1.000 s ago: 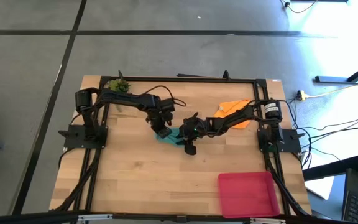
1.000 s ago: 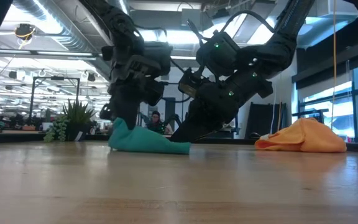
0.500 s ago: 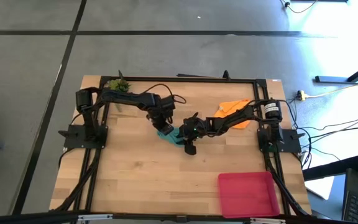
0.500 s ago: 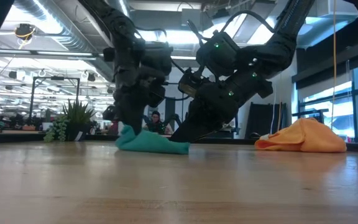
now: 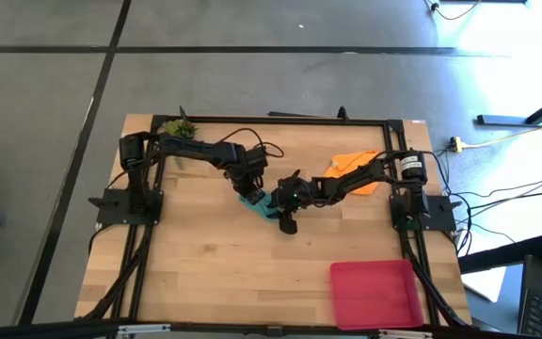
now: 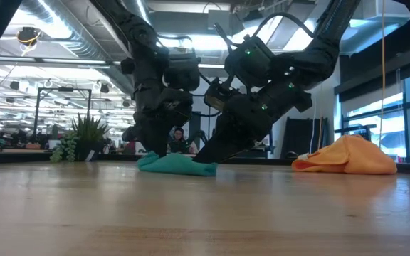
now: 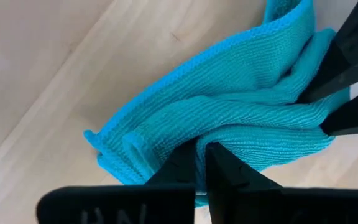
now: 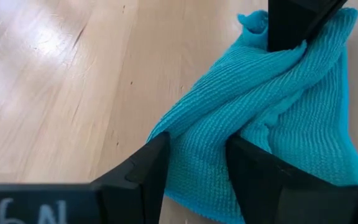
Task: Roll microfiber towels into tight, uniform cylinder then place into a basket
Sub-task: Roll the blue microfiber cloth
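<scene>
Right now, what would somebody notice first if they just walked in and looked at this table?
Two dark robot arms meet mid-table over a crumpled teal towel; the left end effector is shut on a fold, the right end effector is part open around another. A bright orange towel lies bunched at the far right, and a red-pink basket waits at the near right corner.

Look at the teal towel [image 8: 272, 118]: you see soft cloth with a fine ribbed, knitted weave, matt and fuzzy, bunched into loose folds. The desk [image 5: 205, 273] beneath it is pale wood in narrow planks, smooth, with a light satin sheen and faint grain lines. Your left claw [image 7: 201, 163] and right claw [image 8: 194, 163], both pressed into the teal towel, have dark matt fingers [image 8: 148, 168] that look like hard plastic. Beside the teal towel, the orange towel [image 6: 347, 158] is the same soft matt cloth. The basket [image 5: 373, 292] looks smooth, plain red-pink.
</scene>
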Robot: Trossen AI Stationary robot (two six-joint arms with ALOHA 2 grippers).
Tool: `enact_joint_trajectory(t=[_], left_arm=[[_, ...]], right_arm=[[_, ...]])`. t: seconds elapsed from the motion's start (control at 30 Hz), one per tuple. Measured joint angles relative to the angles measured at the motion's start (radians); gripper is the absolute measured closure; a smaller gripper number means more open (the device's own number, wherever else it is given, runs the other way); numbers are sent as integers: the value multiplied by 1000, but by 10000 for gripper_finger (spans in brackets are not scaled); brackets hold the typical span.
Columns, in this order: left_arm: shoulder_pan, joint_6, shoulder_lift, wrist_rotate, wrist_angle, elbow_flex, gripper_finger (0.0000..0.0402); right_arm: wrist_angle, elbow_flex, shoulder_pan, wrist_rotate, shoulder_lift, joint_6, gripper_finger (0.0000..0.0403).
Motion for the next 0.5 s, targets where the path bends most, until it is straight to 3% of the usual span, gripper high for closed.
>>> enact_joint_trajectory(t=[0.33,0.5], left_arm=[[-2,2,6,-13,1,0,399],[-8,2,6,-25,1,-1,399]], right_arm=[[0,0,1,24,0,16,243],[1,0,1,41,1,12,297]])
